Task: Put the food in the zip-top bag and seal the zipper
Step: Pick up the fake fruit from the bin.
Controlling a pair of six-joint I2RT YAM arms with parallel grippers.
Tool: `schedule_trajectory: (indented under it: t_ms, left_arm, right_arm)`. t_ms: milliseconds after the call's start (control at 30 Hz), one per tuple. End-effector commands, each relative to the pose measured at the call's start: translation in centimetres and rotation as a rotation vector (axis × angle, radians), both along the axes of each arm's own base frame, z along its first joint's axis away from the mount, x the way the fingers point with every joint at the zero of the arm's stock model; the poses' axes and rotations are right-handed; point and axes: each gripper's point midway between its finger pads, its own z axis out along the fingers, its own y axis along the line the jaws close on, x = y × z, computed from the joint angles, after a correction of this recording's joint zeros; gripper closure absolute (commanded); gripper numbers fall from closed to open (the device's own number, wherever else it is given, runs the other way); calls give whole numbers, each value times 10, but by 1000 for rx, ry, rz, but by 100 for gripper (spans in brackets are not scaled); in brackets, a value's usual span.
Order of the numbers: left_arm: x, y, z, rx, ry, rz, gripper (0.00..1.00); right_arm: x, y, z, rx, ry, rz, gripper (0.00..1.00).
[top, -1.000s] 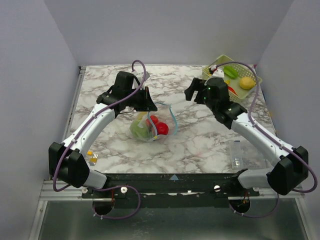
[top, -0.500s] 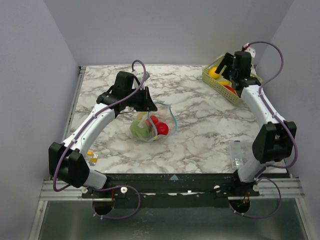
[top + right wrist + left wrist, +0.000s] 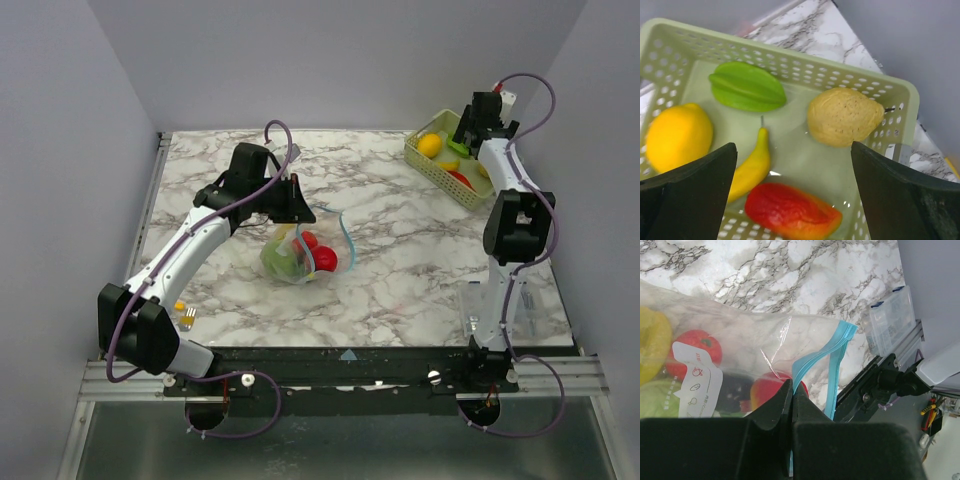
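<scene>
The zip-top bag (image 3: 298, 256) lies mid-table with red, yellow and green food (image 3: 318, 255) inside. My left gripper (image 3: 293, 207) is shut on the teal zipper (image 3: 346, 234) at the bag's mouth. The left wrist view shows its jaws (image 3: 791, 390) pinching the zipper (image 3: 812, 362), and the bag (image 3: 740, 327) holds a red fruit (image 3: 695, 346). My right gripper (image 3: 478, 122) hovers open and empty over the green basket (image 3: 420, 158). In the right wrist view (image 3: 795, 195) it is above a red pepper (image 3: 790, 212), a small banana (image 3: 754, 167), a lemon (image 3: 677, 135), a green starfruit (image 3: 747, 86) and a tan pear (image 3: 842, 116).
The basket (image 3: 790, 54) stands at the back right corner by the wall. A stiff clear plastic box (image 3: 474, 306) lies near the right arm's base and also shows in the left wrist view (image 3: 890, 320). Small yellow bits (image 3: 182, 310) lie by the left arm's base.
My right arm has swung from the middle of the table out to the back right and now hangs over the basket. The left gripper and bag have not moved.
</scene>
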Motion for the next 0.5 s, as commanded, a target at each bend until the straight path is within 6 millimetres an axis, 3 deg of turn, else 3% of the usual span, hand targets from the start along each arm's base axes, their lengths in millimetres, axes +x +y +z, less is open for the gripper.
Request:
schedule_trajectory:
  t_ms: [0,467]
  left_arm:
    - [-1,-8,2,-30,3,-33,100]
    - [-1,-12,-4,-39,33,-49,100]
  right_arm:
    - [-8,-34,-28,-178,156,-97,2]
    - [3,-60,-84,-299,231,-104,0]
